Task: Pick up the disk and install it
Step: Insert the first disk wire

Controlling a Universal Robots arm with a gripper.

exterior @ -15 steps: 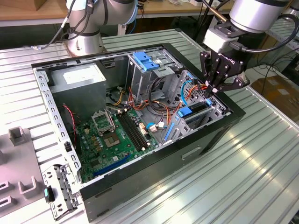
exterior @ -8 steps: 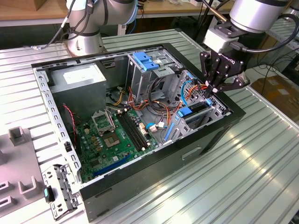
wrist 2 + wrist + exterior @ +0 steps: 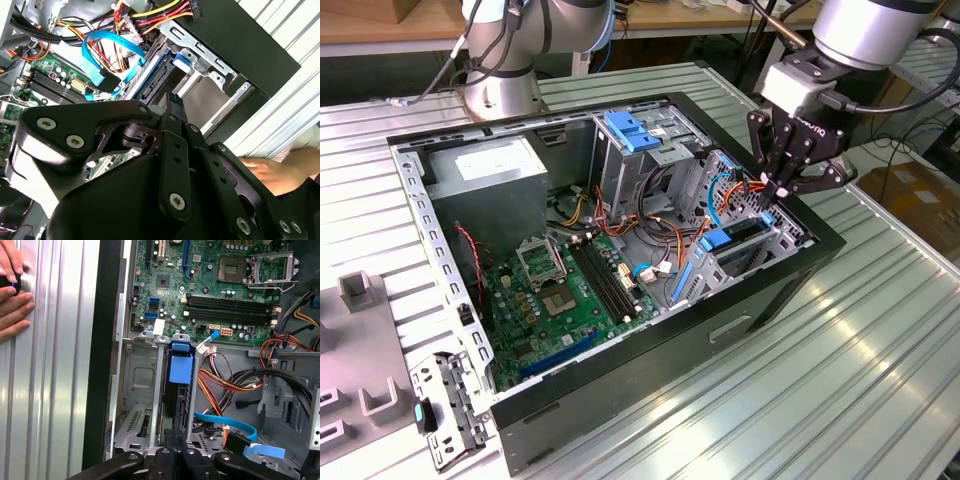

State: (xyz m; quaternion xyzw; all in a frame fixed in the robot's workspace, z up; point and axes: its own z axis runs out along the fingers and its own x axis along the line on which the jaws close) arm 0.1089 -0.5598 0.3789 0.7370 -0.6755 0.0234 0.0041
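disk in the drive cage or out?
In: the disk stands on edge inside a slot of the drive cage, the claw at its end. Fully seated: cannot tell.

The desk (image 3: pixel 880 330) is made of long shiny metal strips. A big open computer case (image 3: pixel 620 405) sits in the middle of it. A round robot base (image 3: pixel 500 95) stands on it at the far side. On the exterior view's left lie grey plastic blocks (image 3: pixel 362 290), and a small metal plate (image 3: pixel 450 410) lies just beside the case's corner. In the first wrist view, a person's hand (image 3: pixel 12 290) is on the desk near the case.
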